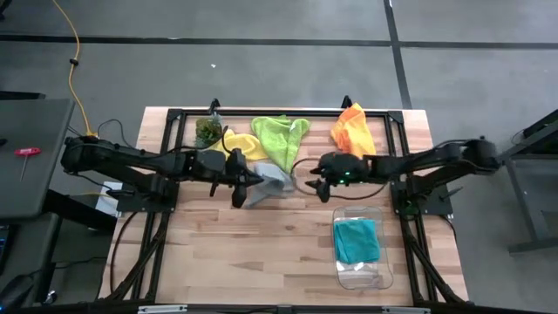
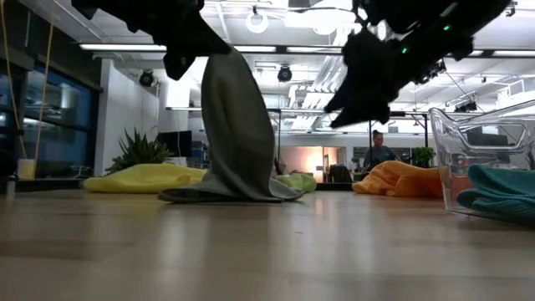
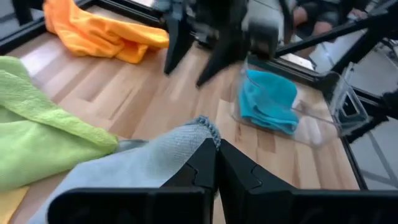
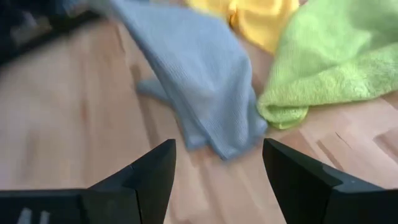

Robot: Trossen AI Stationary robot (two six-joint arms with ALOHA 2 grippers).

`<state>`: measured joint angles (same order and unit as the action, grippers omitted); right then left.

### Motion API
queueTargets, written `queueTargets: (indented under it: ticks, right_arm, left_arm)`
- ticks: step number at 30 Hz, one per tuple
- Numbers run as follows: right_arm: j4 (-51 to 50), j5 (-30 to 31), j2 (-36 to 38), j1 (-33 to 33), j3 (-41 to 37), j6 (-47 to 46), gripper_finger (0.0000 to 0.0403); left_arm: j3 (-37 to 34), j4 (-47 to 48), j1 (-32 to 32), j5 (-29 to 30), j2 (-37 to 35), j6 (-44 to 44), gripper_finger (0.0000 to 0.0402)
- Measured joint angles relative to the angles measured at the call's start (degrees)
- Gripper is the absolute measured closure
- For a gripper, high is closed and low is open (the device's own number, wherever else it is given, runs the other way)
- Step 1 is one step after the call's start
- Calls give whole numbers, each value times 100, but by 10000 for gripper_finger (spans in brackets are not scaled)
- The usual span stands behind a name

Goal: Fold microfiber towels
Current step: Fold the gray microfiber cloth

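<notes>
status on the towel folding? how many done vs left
Done: one, by the look of it. The teal towel lies folded in the clear plastic bin.
In hand: the left gripper is shut on a corner of the grey towel, lifting it so only its lower end rests on the table. The right gripper hangs open beside it, empty.
Left: yellow towel, lime green towel and orange towel, all crumpled along the far edge.

Towels: grey (image 1: 270, 181), yellow (image 1: 246, 146), lime (image 1: 281, 138), orange (image 1: 352, 128), teal (image 1: 357, 240).

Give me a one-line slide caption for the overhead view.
Left gripper lifts a grey microfiber towel off the wooden table while the open right gripper waits beside it.
</notes>
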<state>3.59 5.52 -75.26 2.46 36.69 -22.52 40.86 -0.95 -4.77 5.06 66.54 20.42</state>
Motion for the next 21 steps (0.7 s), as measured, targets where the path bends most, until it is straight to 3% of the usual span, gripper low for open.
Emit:
queueTargets:
  ticks: [7, 12, 21]
  right_arm:
    - [-279, 34, -1256, -149, 598, 1221, 169]
    - [-457, 441, -1996, -318, 1025, 2378, 169]
    - [-533, 933, -2938, -523, 1591, 3395, 169]
  left_arm:
    - [0, -17, -12, 196, 0, 236, 401]
    - [0, -20, -14, 302, 0, 308, 402]
    - [0, -31, -14, 468, 0, 493, 401]
